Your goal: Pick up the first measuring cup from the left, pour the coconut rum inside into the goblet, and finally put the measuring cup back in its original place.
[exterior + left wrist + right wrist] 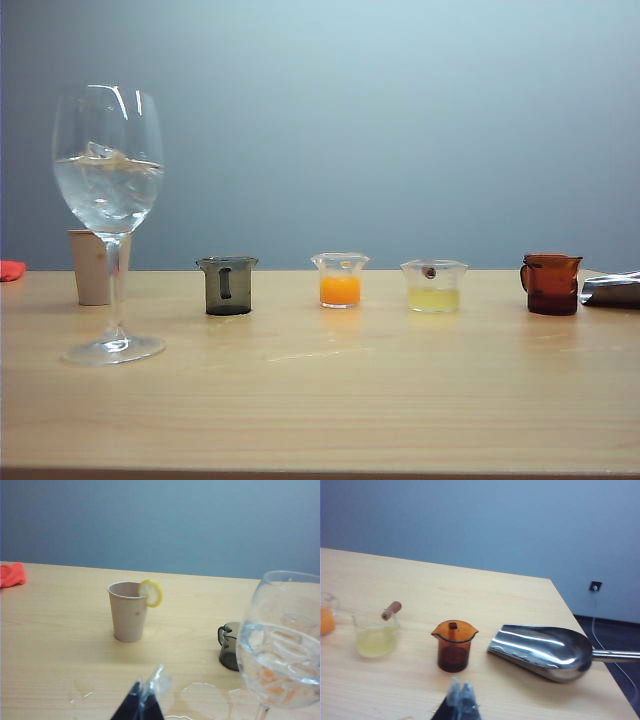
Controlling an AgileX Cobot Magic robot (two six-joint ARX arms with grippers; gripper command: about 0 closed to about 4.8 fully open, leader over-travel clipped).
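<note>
Goblet (108, 200) stands upright beside upright measuring cup (228, 286).

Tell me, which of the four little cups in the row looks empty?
The smoky grey cup, leftmost in the row beside the wine glass. The clear cups hold orange and pale yellow liquid; the amber cup is too dark to judge.

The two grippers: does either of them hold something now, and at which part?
Nothing is held. The right gripper is shut and empty above the table, near the amber cup. The left gripper hangs empty near the goblet.
</note>
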